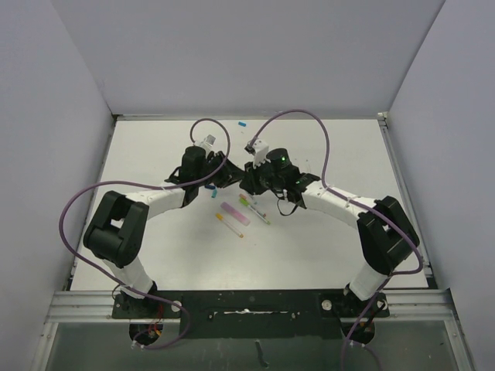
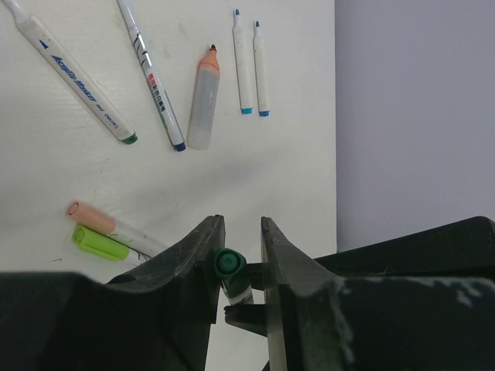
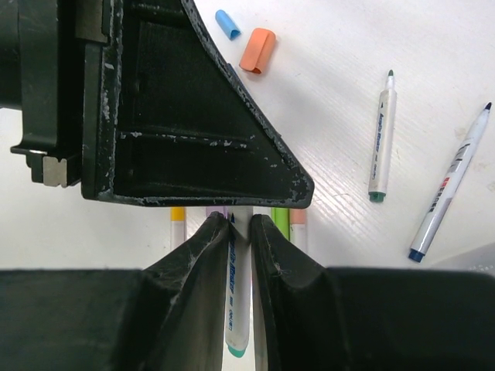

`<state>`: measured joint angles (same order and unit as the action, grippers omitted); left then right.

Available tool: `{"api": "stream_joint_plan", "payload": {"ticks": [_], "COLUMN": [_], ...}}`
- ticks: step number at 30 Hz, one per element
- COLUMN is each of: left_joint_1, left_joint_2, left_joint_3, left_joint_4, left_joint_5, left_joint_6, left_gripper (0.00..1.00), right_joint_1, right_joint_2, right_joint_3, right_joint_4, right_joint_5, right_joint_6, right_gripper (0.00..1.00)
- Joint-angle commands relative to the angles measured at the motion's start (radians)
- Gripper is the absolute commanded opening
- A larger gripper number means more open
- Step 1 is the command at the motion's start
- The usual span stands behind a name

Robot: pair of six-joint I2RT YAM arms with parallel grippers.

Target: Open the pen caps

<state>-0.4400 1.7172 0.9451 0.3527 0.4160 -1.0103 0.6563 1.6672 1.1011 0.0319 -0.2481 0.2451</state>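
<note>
My right gripper (image 3: 240, 224) is shut on a white pen barrel (image 3: 239, 294) with a teal end, held off the table. Its green cap (image 2: 227, 263) sits between the jaws of my left gripper (image 2: 240, 228). The cap touches the left finger (image 2: 203, 251), and a gap shows to the other finger. The two grippers meet tip to tip at the table's middle (image 1: 241, 179). Loose blue (image 3: 227, 23) and orange (image 3: 257, 49) caps lie on the table. Uncapped pens lie nearby: a green-ended one (image 3: 381, 139), a blue-ended one (image 3: 451, 185), a thick highlighter (image 2: 204, 100) and two thin blue ones (image 2: 244, 62).
Capped pens lie under the grippers: yellow-ended (image 3: 178, 216), lime green (image 2: 99, 243) and salmon (image 2: 93, 216), plus a lilac highlighter (image 1: 233, 212). A blue cap (image 1: 241, 122) lies near the back wall. The table's edge meets a grey wall (image 2: 410, 116).
</note>
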Motion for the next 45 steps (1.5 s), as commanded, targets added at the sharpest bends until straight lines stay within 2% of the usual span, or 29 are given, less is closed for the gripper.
{"api": "stream_joint_plan", "payload": {"ticks": [1, 6, 8, 11, 13, 14, 16, 17, 21, 27, 32, 35, 37, 40, 45], "left_joint_1": [0.002, 0.003, 0.003, 0.003, 0.002, 0.001, 0.001, 0.002, -0.002, -0.005, -0.005, -0.005, -0.005, -0.003, 0.033], "left_joint_2": [0.000, 0.005, 0.005, 0.003, 0.000, 0.000, -0.001, -0.001, -0.007, -0.020, -0.027, -0.027, -0.026, -0.025, -0.018], "left_joint_3": [0.017, 0.017, 0.017, 0.017, 0.017, 0.015, 0.017, 0.019, 0.025, 0.022, 0.018, 0.021, 0.025, 0.033, 0.077], "left_joint_4": [0.071, 0.078, 0.078, 0.081, 0.079, 0.078, 0.077, 0.077, 0.082, 0.081, 0.082, 0.085, 0.085, 0.079, 0.043], "left_joint_5": [-0.003, -0.001, 0.000, 0.004, 0.005, 0.006, 0.009, 0.011, 0.018, 0.023, 0.027, 0.027, 0.030, 0.030, 0.013], "left_joint_6": [0.006, 0.002, 0.002, 0.003, 0.005, 0.007, 0.007, 0.007, 0.006, 0.009, 0.009, 0.009, 0.009, 0.009, 0.032], "left_gripper": [0.25, 0.24, 0.18, 0.02, 0.00, 0.00, 0.00, 0.00, 0.00, 0.00, 0.00, 0.00, 0.00, 0.00, 0.00], "right_joint_1": [0.008, 0.009, 0.008, 0.008, 0.008, 0.009, 0.008, 0.008, 0.008, 0.009, 0.009, 0.009, 0.009, 0.009, 0.008], "right_joint_2": [-0.071, -0.077, -0.075, -0.069, -0.066, -0.063, -0.059, -0.053, -0.027, -0.001, 0.013, 0.023, 0.025, 0.019, -0.008], "right_joint_3": [-0.022, -0.036, -0.035, -0.031, -0.027, -0.025, -0.018, -0.012, 0.014, 0.031, 0.042, 0.049, 0.049, 0.045, 0.014], "right_joint_4": [0.040, 0.038, 0.040, 0.042, 0.042, 0.042, 0.041, 0.037, 0.017, 0.023, 0.024, 0.020, 0.020, 0.020, 0.002], "right_joint_5": [-0.007, -0.002, -0.002, -0.002, -0.002, -0.001, -0.002, -0.004, -0.010, -0.020, -0.026, -0.031, -0.032, -0.033, -0.036], "right_joint_6": [0.009, 0.010, 0.011, 0.011, 0.010, 0.010, 0.007, 0.005, -0.001, 0.002, 0.002, 0.000, 0.000, 0.000, 0.000], "right_gripper": [0.00, 0.00, 0.00, 0.00, 0.00, 0.06, 0.36, 0.44, 0.48, 0.41, 0.26, 0.23, 0.16, 0.02, 0.00]}}
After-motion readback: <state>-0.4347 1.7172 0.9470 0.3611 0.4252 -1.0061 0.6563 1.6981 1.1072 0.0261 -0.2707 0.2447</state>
